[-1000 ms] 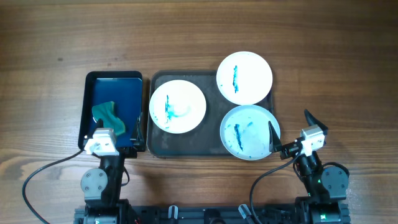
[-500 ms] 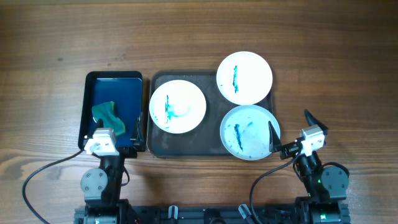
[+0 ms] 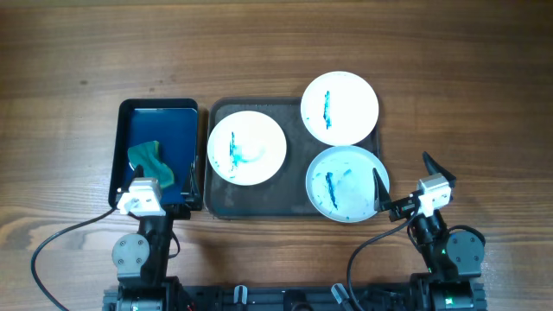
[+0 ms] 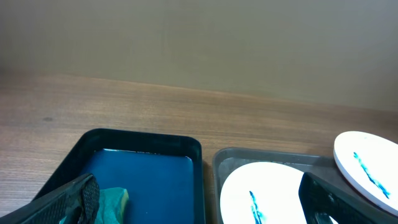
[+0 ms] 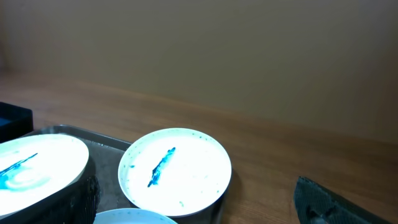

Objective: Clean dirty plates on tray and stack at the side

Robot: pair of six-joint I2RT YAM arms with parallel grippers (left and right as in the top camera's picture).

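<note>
Three white plates with blue-teal streaks sit on the dark grey tray point(image 3: 221, 197): one at the left point(image 3: 247, 148), one at the far right overhanging the rim point(image 3: 340, 107), one at the near right point(image 3: 346, 183). My left gripper point(image 3: 161, 177) is open and empty, over the near end of the small black tray, straddling its right edge in the left wrist view point(image 4: 199, 205). My right gripper point(image 3: 403, 177) is open and empty, its left finger over the near right plate's edge. In the right wrist view point(image 5: 202, 208) the far right plate point(image 5: 177, 165) lies ahead between the fingers.
A small black tray with a blue inside point(image 3: 164, 130) stands left of the grey tray and holds a teal-green sponge point(image 3: 151, 160), next to my left finger point(image 4: 112, 200). Wooden table point(image 3: 449, 104) lies right of the grey tray.
</note>
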